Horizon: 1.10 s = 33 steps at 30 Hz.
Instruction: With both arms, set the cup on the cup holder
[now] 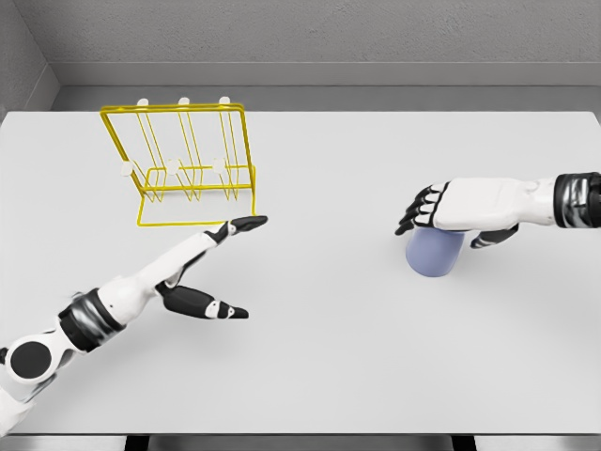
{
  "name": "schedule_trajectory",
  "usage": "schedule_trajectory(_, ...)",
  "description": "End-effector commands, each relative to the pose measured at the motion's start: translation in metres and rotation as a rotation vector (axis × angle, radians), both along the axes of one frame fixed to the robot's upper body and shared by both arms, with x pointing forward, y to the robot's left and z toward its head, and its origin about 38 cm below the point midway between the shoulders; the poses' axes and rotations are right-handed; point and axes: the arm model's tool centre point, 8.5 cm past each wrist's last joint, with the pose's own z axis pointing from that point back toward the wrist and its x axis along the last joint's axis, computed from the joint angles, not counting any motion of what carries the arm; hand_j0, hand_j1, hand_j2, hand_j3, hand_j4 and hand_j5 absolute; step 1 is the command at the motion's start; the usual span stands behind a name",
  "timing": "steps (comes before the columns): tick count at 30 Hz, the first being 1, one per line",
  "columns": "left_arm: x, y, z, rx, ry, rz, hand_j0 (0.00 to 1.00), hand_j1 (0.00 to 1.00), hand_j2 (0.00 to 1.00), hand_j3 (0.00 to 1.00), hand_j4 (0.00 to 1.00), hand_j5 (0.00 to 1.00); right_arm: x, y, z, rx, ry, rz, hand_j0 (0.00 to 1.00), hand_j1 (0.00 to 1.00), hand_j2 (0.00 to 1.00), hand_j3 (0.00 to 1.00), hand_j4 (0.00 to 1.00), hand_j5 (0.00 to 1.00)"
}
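A pale blue cup (435,254) stands on the white table (329,357) at the right. My right hand (449,214) lies over its top, fingers curled down across the far rim and thumb at its right side, hiding the rim. The yellow wire cup holder (183,164) with white-tipped pegs stands at the back left. My left hand (221,258) reaches in from the lower left, fingers stretched flat and pointing at the holder's front right corner, thumb spread below, holding nothing.
The grey back wall runs behind the table's far edge (310,111). The table's front edge (300,434) lies just below my left arm. Bare tabletop separates the holder from the cup.
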Motion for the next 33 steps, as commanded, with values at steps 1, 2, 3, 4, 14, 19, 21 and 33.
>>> schedule_trajectory(1, 0.002, -0.011, -0.008, -0.030, 0.099, 0.005, 1.00, 1.00, 1.00, 1.00, 1.00, 1.00, 0.001, 0.001, 0.001, 0.006, 0.000, 0.000, 0.84, 0.84, 0.84, 0.84, 0.84, 0.84)
schedule_trajectory(2, 0.004, -0.014, -0.010, -0.037, 0.133, 0.018, 1.00, 1.00, 1.00, 1.00, 1.00, 1.00, 0.001, 0.001, 0.000, 0.005, 0.001, -0.002, 0.84, 0.84, 0.84, 0.84, 0.84, 0.84)
schedule_trajectory(3, 0.008, -0.015, -0.009, -0.049, 0.149, 0.025, 1.00, 1.00, 1.00, 1.00, 1.00, 1.00, 0.001, 0.000, -0.001, -0.005, -0.004, -0.002, 0.84, 0.84, 0.84, 0.84, 0.84, 0.84)
schedule_trajectory(4, 0.010, -0.015, -0.009, -0.069, 0.173, 0.034, 1.00, 1.00, 1.00, 1.00, 1.00, 1.00, 0.001, 0.000, -0.001, -0.008, -0.005, -0.002, 0.84, 0.84, 0.84, 0.84, 0.84, 0.84)
schedule_trajectory(14, 0.027, -0.019, -0.031, -0.083, 0.275, 0.095, 1.00, 1.00, 1.00, 1.00, 1.00, 1.00, 0.001, 0.000, -0.003, -0.019, -0.008, -0.001, 0.75, 0.75, 0.75, 0.75, 0.75, 0.75)
schedule_trajectory(19, 0.026, -0.022, -0.041, -0.081, 0.298, 0.100, 1.00, 1.00, 1.00, 1.00, 1.00, 1.00, 0.001, -0.001, -0.003, -0.020, -0.008, -0.002, 0.67, 0.67, 0.67, 0.67, 0.67, 0.67)
schedule_trajectory(21, 0.027, -0.021, -0.044, -0.079, 0.304, 0.107, 1.00, 1.00, 1.00, 1.00, 1.00, 1.00, 0.001, -0.001, -0.001, -0.020, -0.011, -0.003, 0.67, 0.67, 0.67, 0.67, 0.67, 0.67)
schedule_trajectory(33, 0.029, -0.025, -0.048, -0.084, 0.311, 0.111, 1.00, 1.00, 1.00, 1.00, 1.00, 1.00, -0.002, 0.003, 0.008, -0.008, -0.031, 0.015, 0.56, 0.56, 0.56, 0.56, 0.56, 0.56)
